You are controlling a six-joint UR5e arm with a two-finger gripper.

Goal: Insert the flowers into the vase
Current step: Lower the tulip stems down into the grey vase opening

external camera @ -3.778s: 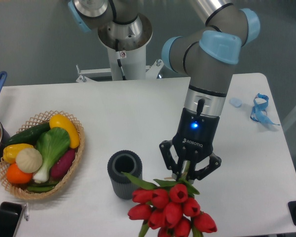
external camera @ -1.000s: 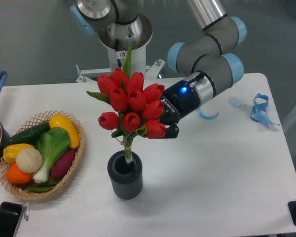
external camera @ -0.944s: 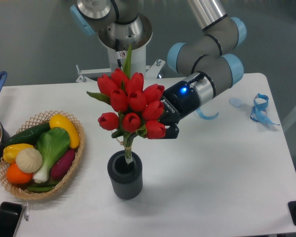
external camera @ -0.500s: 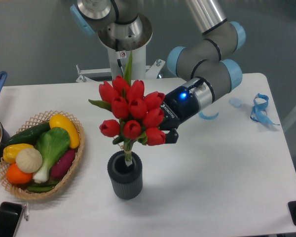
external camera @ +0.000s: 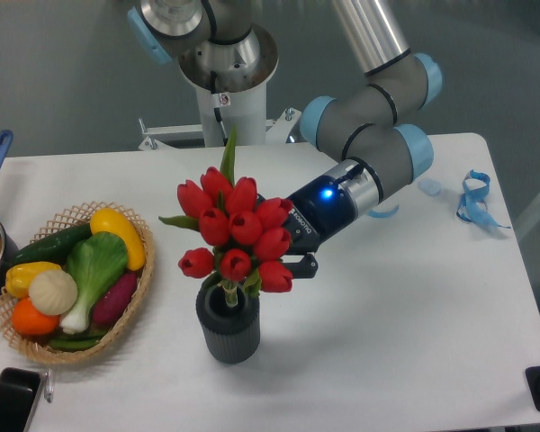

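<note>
Flowers stems at vase's mouth; gripper behind blooms, grip unclear; vegetable basket left.

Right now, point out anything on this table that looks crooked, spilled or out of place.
Nothing spilled or broken. The flowers have their stems at the vase's mouth, leaning slightly left, with the claw behind the blooms. A blue ribbon lies loose near the table's right edge.
</note>
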